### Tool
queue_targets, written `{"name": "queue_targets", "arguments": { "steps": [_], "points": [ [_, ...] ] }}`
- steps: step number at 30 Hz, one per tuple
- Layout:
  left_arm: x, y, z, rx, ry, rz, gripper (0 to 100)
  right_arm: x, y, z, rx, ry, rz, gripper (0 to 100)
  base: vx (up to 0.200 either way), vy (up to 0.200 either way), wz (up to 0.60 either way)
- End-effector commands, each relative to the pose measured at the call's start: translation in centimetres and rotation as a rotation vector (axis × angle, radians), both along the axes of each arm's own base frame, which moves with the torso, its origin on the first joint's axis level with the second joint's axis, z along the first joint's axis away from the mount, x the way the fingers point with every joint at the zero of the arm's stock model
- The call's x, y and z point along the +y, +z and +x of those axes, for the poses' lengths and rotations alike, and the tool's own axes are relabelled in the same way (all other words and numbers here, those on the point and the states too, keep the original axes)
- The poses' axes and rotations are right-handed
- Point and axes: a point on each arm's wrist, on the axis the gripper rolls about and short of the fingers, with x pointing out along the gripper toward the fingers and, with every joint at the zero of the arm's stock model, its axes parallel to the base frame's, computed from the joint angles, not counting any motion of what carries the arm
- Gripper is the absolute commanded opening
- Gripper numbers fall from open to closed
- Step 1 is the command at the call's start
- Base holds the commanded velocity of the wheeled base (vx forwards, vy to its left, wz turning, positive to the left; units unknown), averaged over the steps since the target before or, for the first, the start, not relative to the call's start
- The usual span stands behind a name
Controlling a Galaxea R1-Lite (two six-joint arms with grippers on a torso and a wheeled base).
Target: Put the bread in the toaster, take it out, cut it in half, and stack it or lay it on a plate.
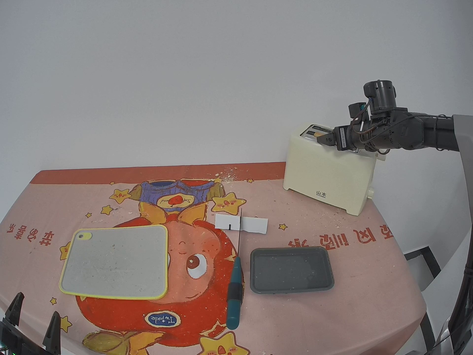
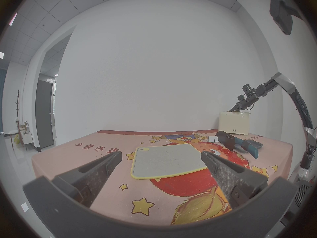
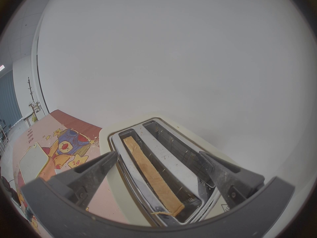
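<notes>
Status: bread (image 3: 153, 179) is in the toaster (image 1: 330, 176), standing on edge in the slot on the cutting-board side, with the other slot bare. Its top edge sits about level with the slot rim, so there isn't much to grab. The toaster is far right on the table (image 1: 394, 272), against the wall. The right gripper (image 1: 322, 139) hovers just above the toaster's top, fingers spread wide and holding nothing; in the wrist view they straddle the loaded slot without touching the slice. The left gripper (image 1: 37, 305) is parked low at the near left corner, also wide open and empty, well apart from everything. My read is that step one (loading) is done. I can't tell from here whether the slice is toasted or the lever is down. Left to do: pull the slice, cut it, plate it. The cutting board (image 1: 116, 262) lies flat at near left with only crumbs on it. The knife (image 1: 235, 297) lies between board and plate, teal handle near, blade pointing far toward a white paper tab (image 1: 241, 223). The plate (image 1: 290, 269) (really a dark grey tray) sits right of the knife, near side of the toaster, and nothing is plated yet. Next move probably needs the right fingers to narrow and drop into the slot to pinch the slice's top edge. The risk is clipping the slot's wire guides or crumbling the crust.
</notes>
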Motion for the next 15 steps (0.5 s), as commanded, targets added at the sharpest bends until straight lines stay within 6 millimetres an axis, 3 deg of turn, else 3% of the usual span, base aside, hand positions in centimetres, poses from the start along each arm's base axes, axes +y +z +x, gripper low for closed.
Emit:
{"name": "queue_targets", "arguments": {
  "steps": [1,15],
  "points": [
    [0.00,-0.49,0.12,0.017,0.000,0.000,100,0.09,-0.23,0.01,0.007,0.002,-0.001,0,0.000,0.000,0.00],
    [0.00,-0.49,0.12,0.017,0.000,0.000,100,0.08,0.47,-0.04,-0.015,0.004,0.003,0,0.000,0.000,0.00]
  ]
}}
